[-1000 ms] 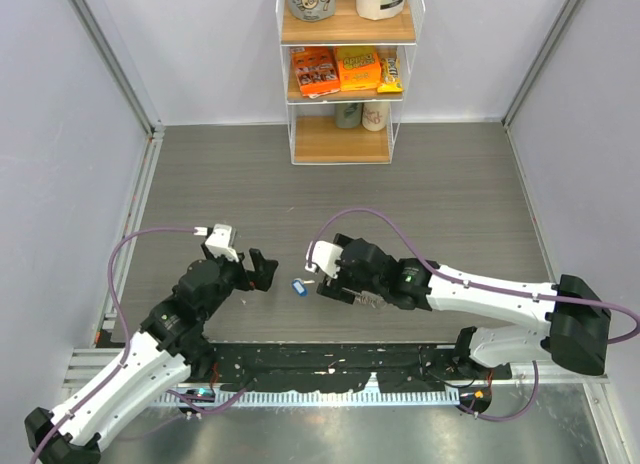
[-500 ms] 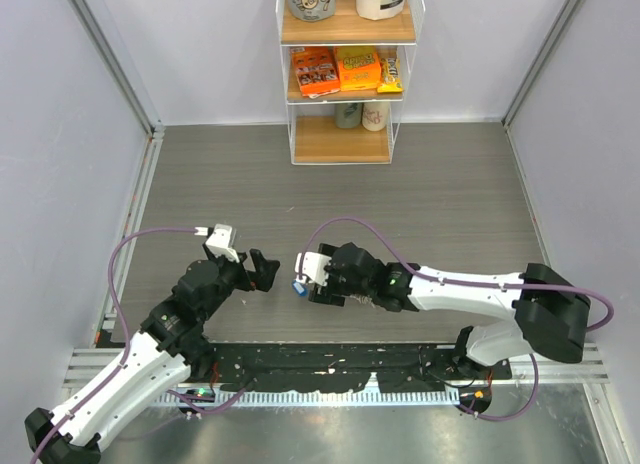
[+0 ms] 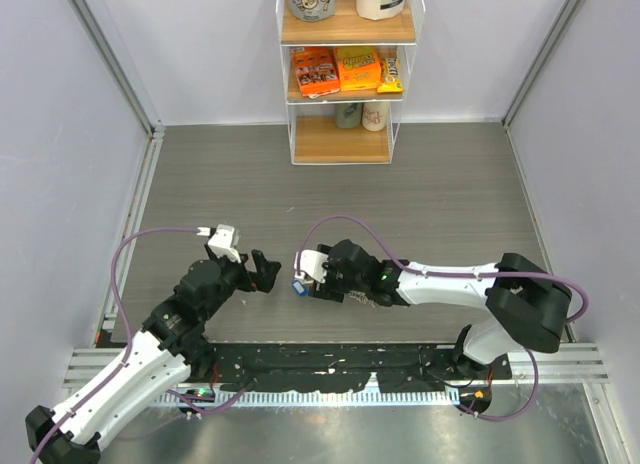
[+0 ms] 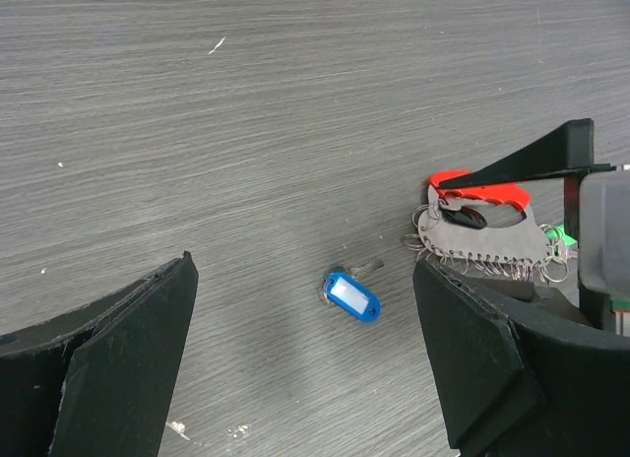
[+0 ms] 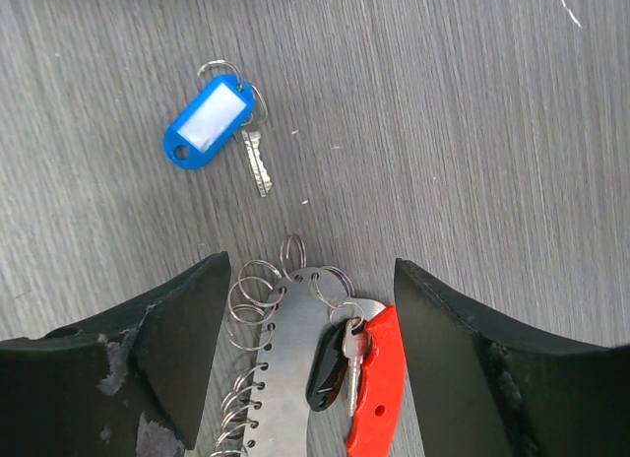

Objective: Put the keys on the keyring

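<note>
Keyring (image 5: 295, 359) — inside wide-spread right hand (image 5: 313, 270), ungripped | left hand (image 4: 303, 280) wide-spread, empty | blue key (image 5: 209, 122) lying apart

**Right arm lowers over keyring**

Moves right gripper (image 3: 304, 280) leftward, from close to the blue key (image 3: 298, 286) a second ago to just beside it now. Swings the right arm's elbow block (image 3: 527, 311) inward from the right edge toward centre. Pulls the purple cable (image 3: 345, 222) loop lower and tighter over the forearm. Creeps only slightly in the last half second.
</note>
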Motion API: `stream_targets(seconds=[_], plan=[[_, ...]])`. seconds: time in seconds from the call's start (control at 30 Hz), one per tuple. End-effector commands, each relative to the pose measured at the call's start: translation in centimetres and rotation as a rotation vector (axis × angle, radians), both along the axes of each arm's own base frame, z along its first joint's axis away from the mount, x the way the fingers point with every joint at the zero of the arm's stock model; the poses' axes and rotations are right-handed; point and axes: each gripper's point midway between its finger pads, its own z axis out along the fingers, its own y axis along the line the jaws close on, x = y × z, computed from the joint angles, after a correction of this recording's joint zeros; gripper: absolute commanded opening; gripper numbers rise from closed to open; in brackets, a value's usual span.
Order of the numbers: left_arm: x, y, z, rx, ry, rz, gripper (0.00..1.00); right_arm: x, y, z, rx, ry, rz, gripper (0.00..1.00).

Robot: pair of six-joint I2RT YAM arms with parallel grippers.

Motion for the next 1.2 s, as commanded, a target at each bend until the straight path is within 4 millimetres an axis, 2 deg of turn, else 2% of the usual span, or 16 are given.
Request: stream_targets(seconds=[0.0, 0.4, 0.77, 1.17], plan=[[0.5, -0.8, 1.3, -0.05, -0.041, -0.009, 0.99, 1.2, 0.8, 0.7, 0.04, -0.019, 0.0, 0.73], [0.6, -1.0, 1.1, -0.046, -0.032, -0.015, 0.99, 1.5, 0.9, -1.1, 0.023, 0.035, 0.02, 0.65], [0.6, -1.2, 0.9, -0.04, -0.02, -0.023, 0.99, 2.0, 1.2, -1.1, 0.035, 0.053, 0.017, 0.45], [0.6, -1.2, 0.8, -0.036, -0.02, -0.024, 0.99, 2.1, 1.1, -2.0, 0.005, 0.077, 0.012, 0.41]])
